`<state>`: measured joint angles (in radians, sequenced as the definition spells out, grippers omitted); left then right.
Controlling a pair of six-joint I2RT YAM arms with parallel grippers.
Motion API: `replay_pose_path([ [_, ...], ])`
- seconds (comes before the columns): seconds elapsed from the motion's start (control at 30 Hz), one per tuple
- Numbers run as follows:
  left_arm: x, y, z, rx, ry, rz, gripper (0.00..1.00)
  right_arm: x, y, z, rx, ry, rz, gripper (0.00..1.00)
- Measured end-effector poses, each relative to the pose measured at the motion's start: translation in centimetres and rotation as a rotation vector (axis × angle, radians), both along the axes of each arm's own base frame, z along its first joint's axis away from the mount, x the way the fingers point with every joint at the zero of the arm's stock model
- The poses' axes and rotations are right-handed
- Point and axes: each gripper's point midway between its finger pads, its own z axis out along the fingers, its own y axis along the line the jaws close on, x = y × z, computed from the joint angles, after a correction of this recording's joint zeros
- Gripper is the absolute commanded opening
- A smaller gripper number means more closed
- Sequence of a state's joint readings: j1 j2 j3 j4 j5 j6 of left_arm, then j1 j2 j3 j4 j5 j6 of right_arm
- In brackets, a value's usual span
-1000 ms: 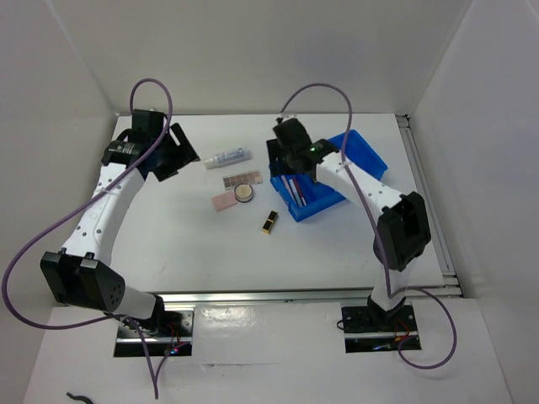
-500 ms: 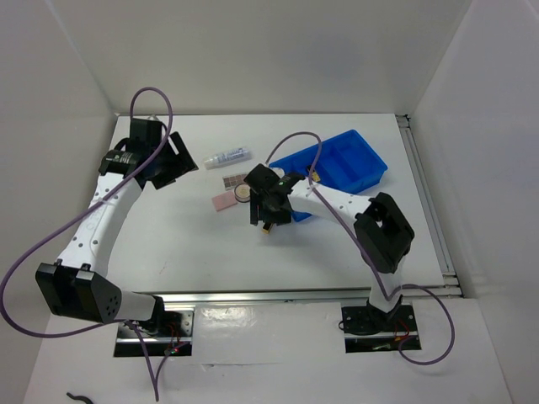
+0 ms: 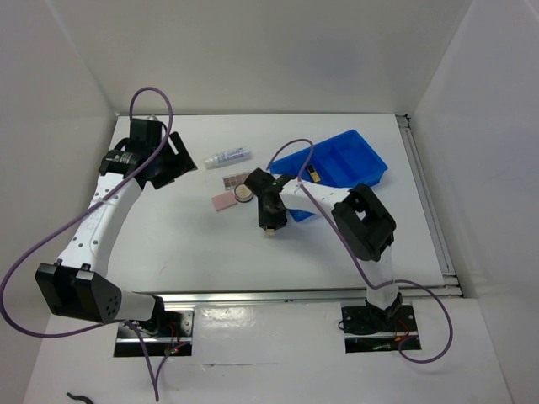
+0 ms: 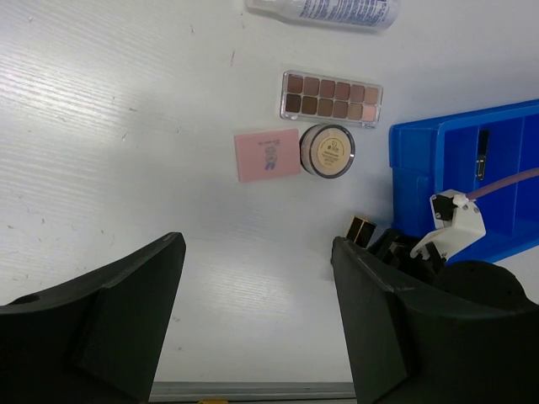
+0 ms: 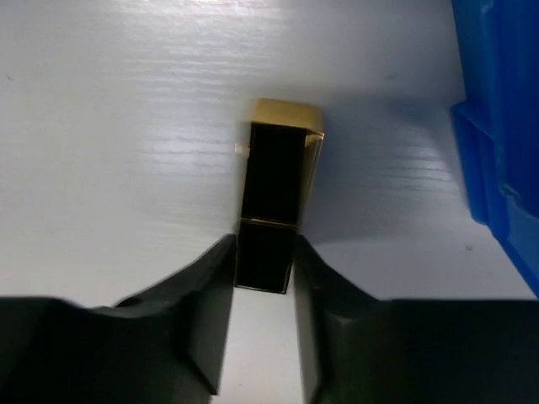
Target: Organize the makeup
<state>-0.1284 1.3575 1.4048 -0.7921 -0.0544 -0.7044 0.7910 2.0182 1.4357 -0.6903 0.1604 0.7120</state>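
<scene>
A black-gold case [image 5: 278, 194] lies on the white table, left of the blue bin [image 3: 354, 160]. My right gripper [image 5: 264, 261] is down over it, a finger against each long side, shut on it; in the top view the gripper [image 3: 270, 220] hides most of the case. The brown eyeshadow palette [image 3: 242, 178], round beige compact [image 3: 243, 193], pink square pad [image 3: 223, 202] and clear tube [image 3: 229, 156] lie at table centre. My left gripper [image 3: 173, 160] is open and empty, raised at the far left. The left wrist view shows the palette [image 4: 331, 95], compact [image 4: 327, 151] and pad [image 4: 267, 155].
The blue bin's near corner [image 5: 505, 126] is close to the right of the held case. A small black item [image 3: 311, 175] lies inside the bin. White walls enclose the table on three sides. The right arm's cable loops over the bin.
My right arm swung from over the blue bin to the left and down onto the black-gold case, and its fingers closed around it. The left arm has barely moved.
</scene>
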Motion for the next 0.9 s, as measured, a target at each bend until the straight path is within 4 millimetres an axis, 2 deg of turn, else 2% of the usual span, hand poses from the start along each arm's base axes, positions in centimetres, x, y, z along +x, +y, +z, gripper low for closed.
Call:
replay_pose_path([
  [0.13,0.0,0.0,0.0,0.001,0.000,0.000,0.84,0.7,0.5,0.5,0.000,-0.027,0.022,0.20],
  [0.3,0.0,0.0,0.0,0.002,0.000,0.000,0.84,2.0,1.0,2.3,-0.014,-0.095,0.074,0.14],
  [0.4,0.1,0.0,0.0,0.001,0.000,-0.001,0.84,3.3,0.4,4.6,-0.046,-0.164,0.110,0.14],
  [0.5,0.5,-0.2,-0.5,-0.001,0.009,-0.005,0.83,5.6,-0.6,8.1,-0.059,-0.262,0.127,0.14],
  [0.53,0.6,-0.2,-0.7,0.000,0.014,-0.006,0.83,6.6,-1.3,9.3,-0.063,-0.297,0.120,0.14],
  [0.6,1.0,-0.6,-1.6,0.004,0.042,-0.015,0.83,9.2,-4.0,11.7,-0.070,-0.358,0.084,0.14],
  [0.7,1.7,-1.6,-2.8,0.010,0.080,-0.038,0.83,13.4,-9.7,14.0,-0.095,-0.417,-0.026,0.14],
  [0.8,2.3,-3.0,-3.9,0.019,0.113,-0.090,0.83,16.2,-15.7,14.1,-0.141,-0.426,-0.123,0.14],
  [0.83,2.5,-3.6,-4.2,0.020,0.120,-0.108,0.83,16.6,-17.0,13.8,-0.156,-0.418,-0.136,0.15],
  [0.9,3.0,-4.5,-4.7,0.015,0.138,-0.136,0.83,17.0,-18.1,12.6,-0.183,-0.391,-0.133,0.15],
])
